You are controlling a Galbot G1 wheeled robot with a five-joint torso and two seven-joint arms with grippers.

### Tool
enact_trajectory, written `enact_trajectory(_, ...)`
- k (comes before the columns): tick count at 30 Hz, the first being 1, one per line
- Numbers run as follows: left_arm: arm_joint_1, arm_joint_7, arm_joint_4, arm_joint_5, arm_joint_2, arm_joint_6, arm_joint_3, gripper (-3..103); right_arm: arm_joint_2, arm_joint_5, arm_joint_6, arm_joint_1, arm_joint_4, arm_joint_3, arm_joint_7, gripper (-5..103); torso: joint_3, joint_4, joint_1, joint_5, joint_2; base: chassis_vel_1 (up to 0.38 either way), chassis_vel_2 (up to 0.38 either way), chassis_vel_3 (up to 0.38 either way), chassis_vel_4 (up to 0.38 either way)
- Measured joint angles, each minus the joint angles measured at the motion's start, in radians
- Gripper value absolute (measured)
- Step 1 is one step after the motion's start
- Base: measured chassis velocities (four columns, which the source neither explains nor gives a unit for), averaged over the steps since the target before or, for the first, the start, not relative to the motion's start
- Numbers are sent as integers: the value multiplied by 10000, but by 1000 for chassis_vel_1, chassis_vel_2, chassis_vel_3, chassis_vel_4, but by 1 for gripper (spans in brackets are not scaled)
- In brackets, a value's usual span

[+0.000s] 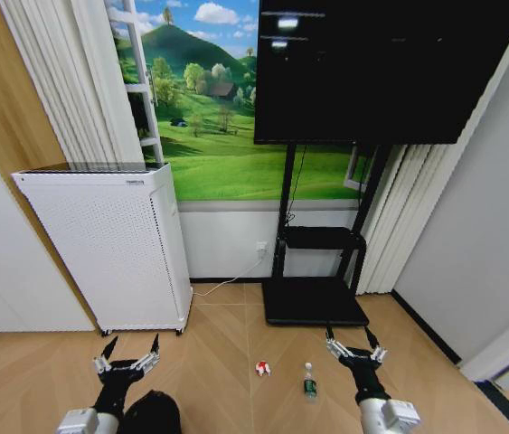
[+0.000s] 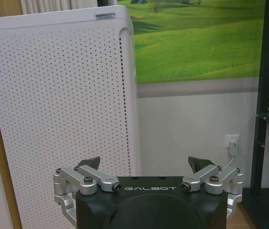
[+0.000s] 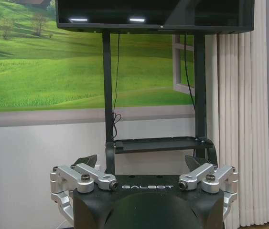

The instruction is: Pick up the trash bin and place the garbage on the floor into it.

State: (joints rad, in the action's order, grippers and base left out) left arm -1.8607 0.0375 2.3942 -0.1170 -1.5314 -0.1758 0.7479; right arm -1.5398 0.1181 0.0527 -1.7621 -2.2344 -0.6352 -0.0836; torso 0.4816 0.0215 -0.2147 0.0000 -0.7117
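While both arms hang low and forward, nothing held yet. Left gripper (image 1: 128, 355) spread wide, just above and touching nothing, with the trash bin (image 1: 150, 413) directly below it at the bottom edge of the head view. Right gripper (image 1: 353, 345) likewise spread, empty, over bare floor (image 1: 227, 362). Garbage lying between the two: a red-and-white wad (image 1: 262, 368) and a small bottle (image 1: 309, 382), near each other, well short of the TV stand (image 1: 315, 303). Best started by lowering the left fingers squarely over the bin's rim, probably, pinching one wall firmly and lifting level, clear of the white appliance (image 1: 109, 244).
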Motion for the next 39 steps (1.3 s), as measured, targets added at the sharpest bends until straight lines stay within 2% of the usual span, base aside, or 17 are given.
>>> enact_trajectory(39,13,2,0,-45,-13,-1,16,100,-53,10,2,-15,40,-25,-22,100,-782,0,558,0,1340,0,0,0,0)
